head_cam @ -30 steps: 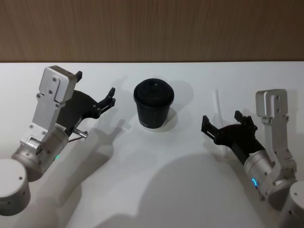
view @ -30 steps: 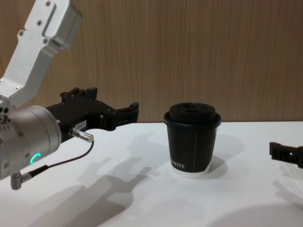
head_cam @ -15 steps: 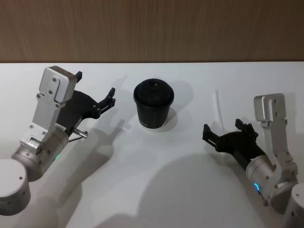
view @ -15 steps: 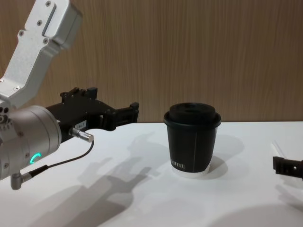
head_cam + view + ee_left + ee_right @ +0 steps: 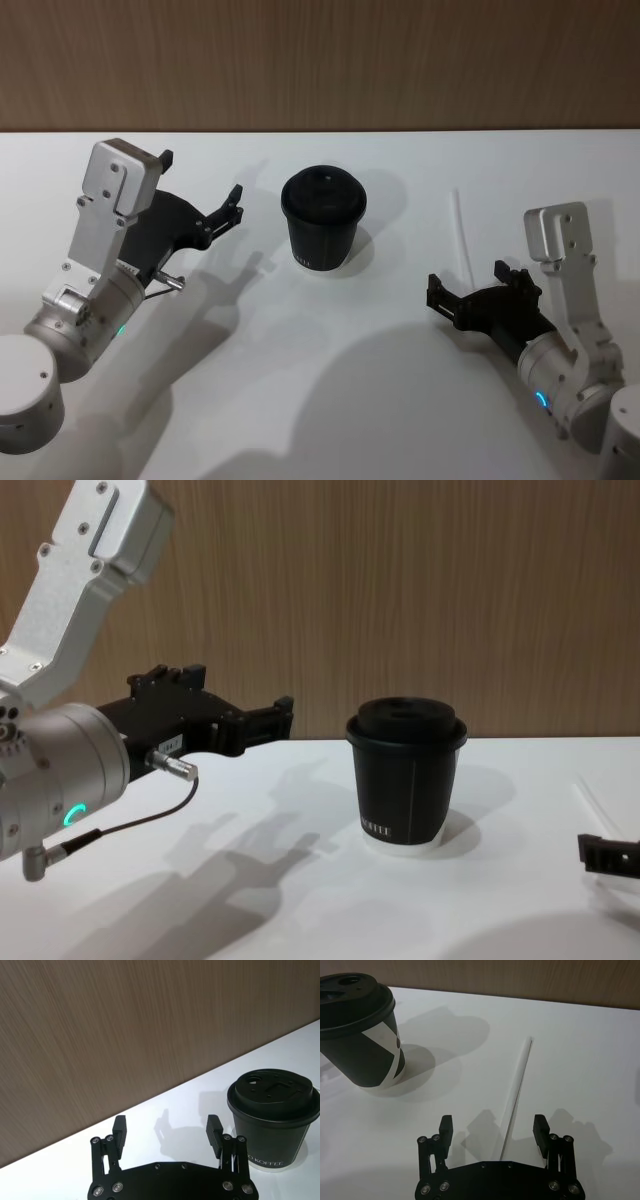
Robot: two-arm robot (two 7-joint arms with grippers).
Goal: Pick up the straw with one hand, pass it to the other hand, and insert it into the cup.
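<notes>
Overhead, from the head: showing the cup [image 5: 323, 228] standing upright on the white table [image 5: 300, 400], capped by its black lid [image 5: 323, 195]; showing the straw [image 5: 462, 235] lying flat to the cup's right, well apart from it. Showing the left gripper [image 5: 200, 177] hovering left of the cup with fingers spread apart, holding nothing; showing the right gripper [image 5: 470, 283] hanging at the straw's near end, likewise spread and gripping nothing.

From the left wrist: looking past the parted fingers [image 5: 119, 1130] at the lidded cup [image 5: 272, 1120], with a wood-grain wall [image 5: 125, 1035] rising behind the table edge.

From the right wrist: catching the straw [image 5: 517, 1082] running in between the two open fingers [image 5: 540, 1127], touching neither; placing the cup [image 5: 360, 1035] off to one side, clear of the straw.

From the chest: framing the cup [image 5: 405, 780] side-on, lid seated; showing the left gripper [image 5: 235, 695] about level with the lid and apart from it; clipping one finger [image 5: 608, 854] of the right gripper at the right edge, just below the straw [image 5: 592, 800].
</notes>
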